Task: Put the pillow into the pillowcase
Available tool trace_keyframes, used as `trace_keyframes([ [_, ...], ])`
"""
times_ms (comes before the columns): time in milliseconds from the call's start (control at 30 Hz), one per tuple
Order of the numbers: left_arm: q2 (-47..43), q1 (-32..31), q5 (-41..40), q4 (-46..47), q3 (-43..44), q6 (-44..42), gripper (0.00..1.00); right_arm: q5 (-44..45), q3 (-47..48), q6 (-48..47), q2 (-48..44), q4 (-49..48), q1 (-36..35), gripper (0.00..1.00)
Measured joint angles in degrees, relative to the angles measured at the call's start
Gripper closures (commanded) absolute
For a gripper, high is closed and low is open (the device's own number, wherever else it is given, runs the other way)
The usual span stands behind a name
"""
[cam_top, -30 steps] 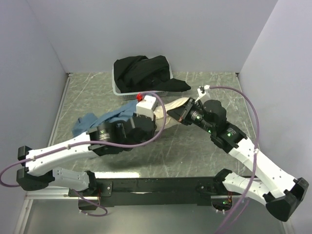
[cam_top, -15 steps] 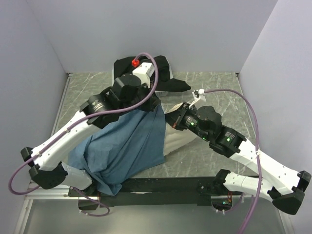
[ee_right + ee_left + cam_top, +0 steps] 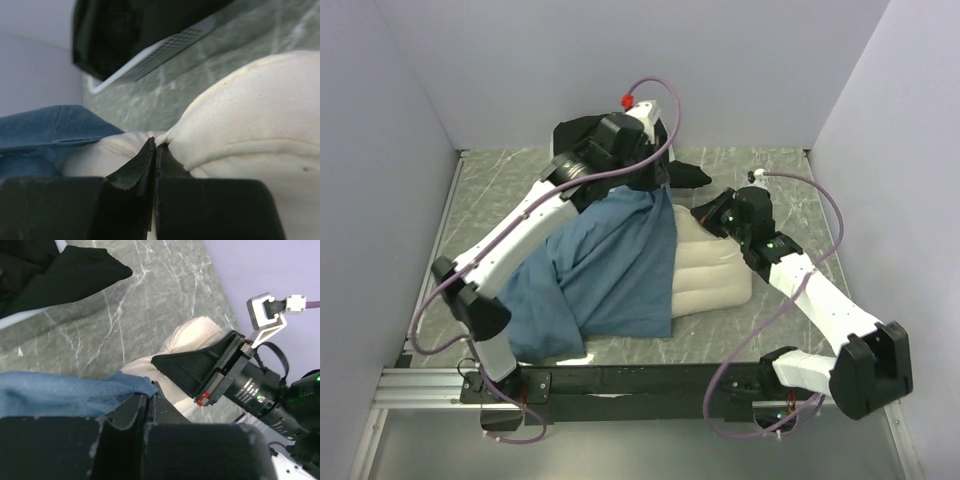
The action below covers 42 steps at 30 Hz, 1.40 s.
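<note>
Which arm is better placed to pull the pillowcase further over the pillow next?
Left, probably. The left tool is shut on the pillowcase, raised at the far end of the pillow, with fabric draped over part of it. The right tool is shut on the pillow's far edge.

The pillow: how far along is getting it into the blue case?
Done: each claw has its grip. In hand: the left claw holds the pillowcase edge up, cloth draped over the left of the pillow; the right claw pinches its far edge. Left: the pillow's right half lies bare; whether any is inside, I cannot tell.
</note>
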<state>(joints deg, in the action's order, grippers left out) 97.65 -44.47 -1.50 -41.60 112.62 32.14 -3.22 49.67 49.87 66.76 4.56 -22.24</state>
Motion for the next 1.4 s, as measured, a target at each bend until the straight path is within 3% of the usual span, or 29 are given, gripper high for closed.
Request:
trace_keyframes([
  [133, 5.55, 0.79, 1.16, -0.42, 2.84, -0.28, 0.92, -0.61, -1.42, 0.63, 4.22, -2.99, 1.86, 1.00],
  [233, 8.28, 2.10, 1.75, -1.14, 2.64, -0.83, 0.73, -2.05, -4.94, 2.40, 5.64, -6.84, 1.79, 1.00],
  [267, 8.44, 2.43, 1.73, -1.11, 2.32, -1.09, 0.52, -2.58, -6.36, 3.10, 5.66, -7.58, 1.70, 1.00],
  [300, 8.41, 2.80, 1.66, -1.11, 1.68, -1.22, 0.42, -3.13, -7.69, 3.72, 5.66, -8.13, 1.46, 1.00],
  [333, 8.11, 3.13, 1.62, -0.81, 1.09, -1.73, 0.24, -3.48, -8.81, 4.24, 5.66, -8.55, 1.03, 0.99],
  [400, 6.54, 3.52, 0.92, -0.04, -1.22, -1.60, 0.19, -4.00, -9.94, 4.76, 5.79, -7.80, -0.37, 0.79],
  [433, 5.38, 3.52, 0.61, 0.76, -3.02, -1.60, 0.15, -4.50, -9.92, 4.66, 5.92, -7.23, -0.90, 0.47],
  [467, 3.17, 3.39, -0.09, 1.92, -6.34, -1.44, 0.14, -4.87, -9.70, 4.46, 5.92, -6.78, -1.14, 0.35],
  [533, -1.38, 2.91, -1.88, 3.08, -12.87, -1.27, 0.14, -5.25, -8.17, 2.93, 5.90, -5.84, -0.98, 0.13],
  [600, -7.41, 1.53, -4.96, 3.10, -20.68, -0.98, 0.13, -5.92, -6.36, 0.85, 5.16, -3.50, 0.42, 0.01],
  [833, -22.71, -11.26, -16.61, 4.76, -41.62, 4.15, 0.16, -2.21, -4.92, -3.85, -5.38, 8.00, 4.66, 0.00],
  [967, -21.33, -18.69, -19.85, 6.05, -47.39, 8.31, 0.17, -0.13, -6.60, -3.74, -13.31, 12.90, 4.61, 0.00],
  [1100, -17.75, -23.41, -21.11, 9.01, -51.08, 11.72, 0.21, 0.83, -16.13, -2.80, -27.82, 18.18, 4.61, 0.00],
  [1200, -15.28, -24.92, -22.38, 11.67, -53.48, 14.36, 0.30, 0.57, -21.68, -2.60, -35.39, 23.39, 4.61, 0.00],
  [1300, -13.79, -25.03, -23.61, 14.45, -56.59, 17.25, 0.58, -0.61, -25.59, -2.36, -39.28, 26.23, 4.61, 0.00],
  [1333, -13.53, -24.59, -24.06, 15.15, -57.48, 17.92, 0.75, -1.36, -27.19, -2.34, -39.80, 26.40, 4.61, 0.00],
  [1400, -13.35, -23.28, -23.98, 16.83, -58.84, 18.75, 0.84, -3.13, -30.29, -2.16, -39.43, 25.66, 4.52, 0.02],
])
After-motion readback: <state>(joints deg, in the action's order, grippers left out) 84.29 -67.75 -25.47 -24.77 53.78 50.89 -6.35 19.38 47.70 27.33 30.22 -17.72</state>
